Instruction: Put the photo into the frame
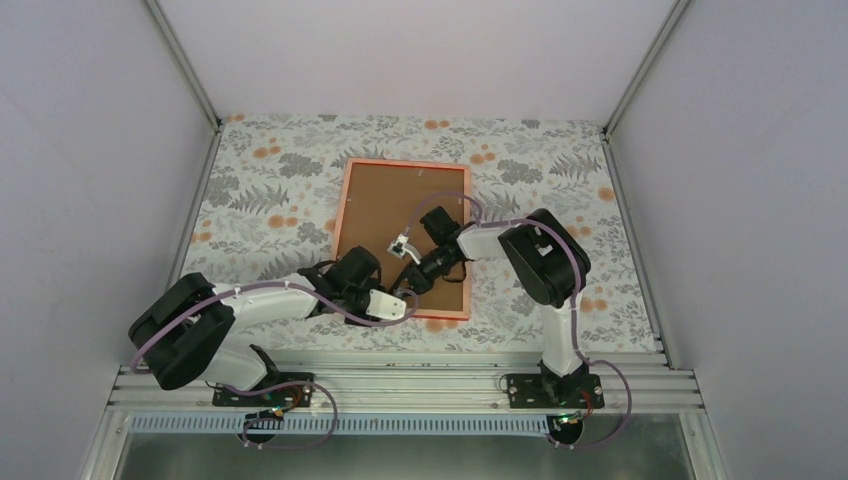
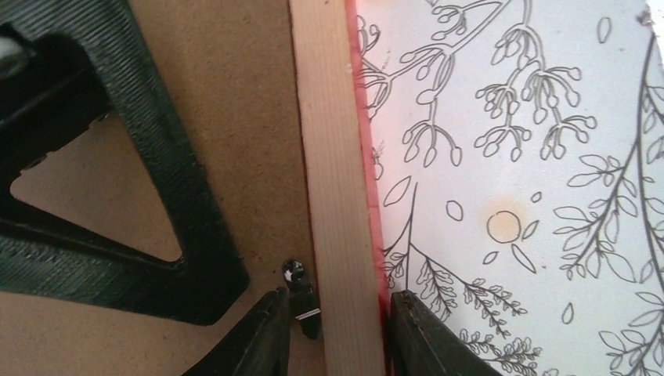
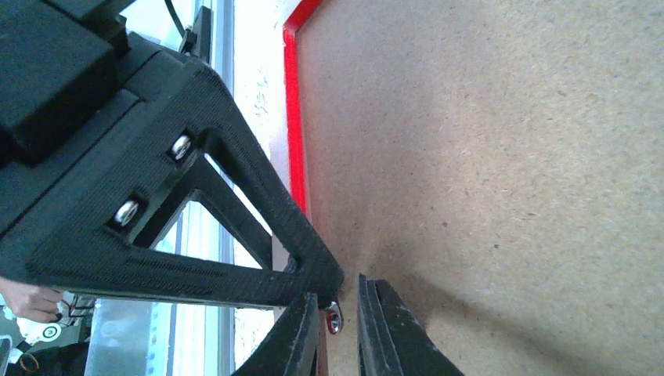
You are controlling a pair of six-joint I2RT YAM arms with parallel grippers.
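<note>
Left pincer [image 2: 341,315] straddles the face-down frame's [image 2: 337,157] near rail, grip unsure; right pincer [image 3: 341,307] nips a clip [image 3: 333,319] on the backing [image 3: 509,157]; photo unseen, likely beneath, so a tug could skid frame over the bench [image 2: 548,196] or spring the backing.

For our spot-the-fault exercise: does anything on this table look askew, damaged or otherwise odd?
Nothing looks damaged or spilled. The frame lies back up, with the brown backing board seated inside it. Only oddity: the photo is nowhere in view.
</note>
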